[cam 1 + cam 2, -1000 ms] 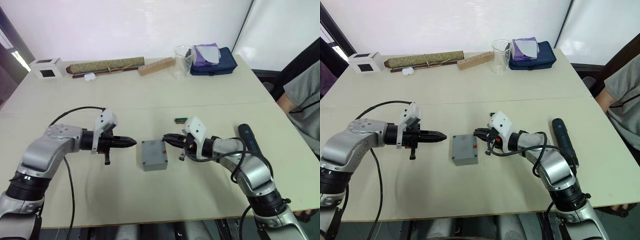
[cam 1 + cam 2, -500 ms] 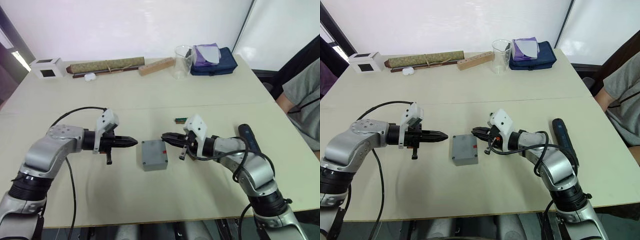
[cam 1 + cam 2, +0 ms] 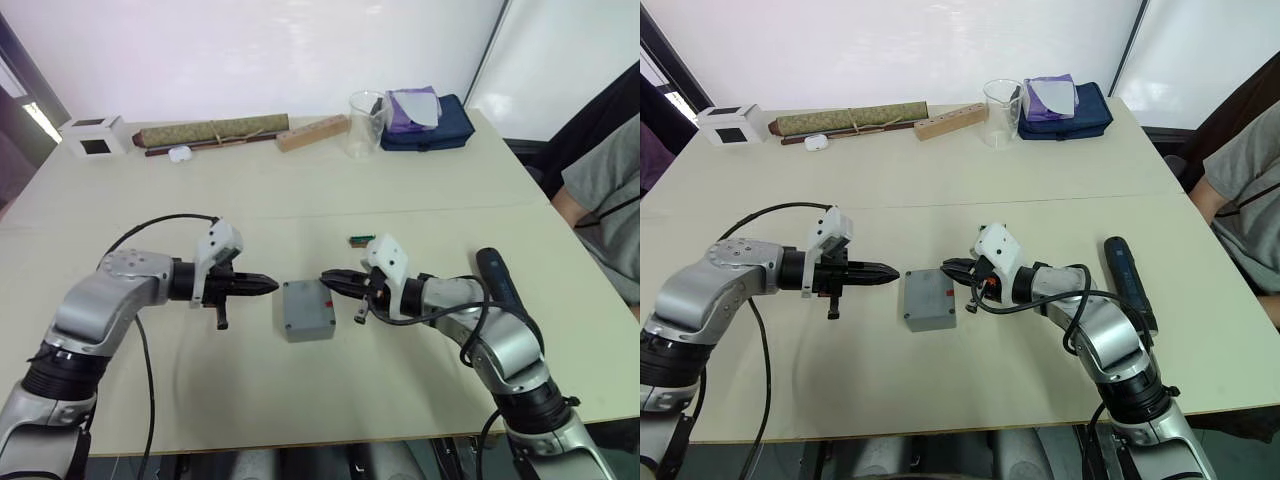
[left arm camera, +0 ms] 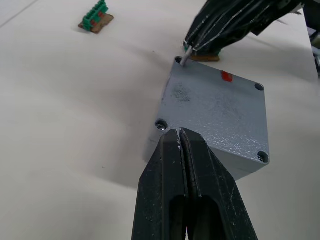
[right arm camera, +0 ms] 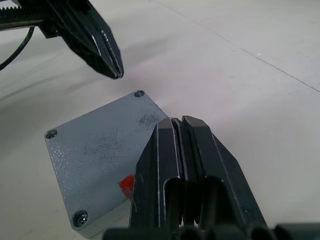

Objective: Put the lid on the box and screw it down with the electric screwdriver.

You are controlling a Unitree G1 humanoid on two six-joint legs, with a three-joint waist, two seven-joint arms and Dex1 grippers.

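We see both sets of jaws pressed together: the left gripper (image 4: 180, 132) and the right gripper (image 5: 177, 122) point at the box (image 3: 308, 309) from either side. Its grey speckled lid (image 4: 216, 108) sits on top, a red mark near one edge. The electric screwdriver (image 3: 1128, 274) lies well apart, beyond the right arm.

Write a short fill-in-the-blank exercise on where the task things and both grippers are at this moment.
1. The lid lies flat on top of the ____.
2. The electric screwdriver lies on the table on the robot's ____ side.
3. The left gripper has its fingers ____.
4. The right gripper points at the box from the robot's ____.

Missing words: box; right; shut; right
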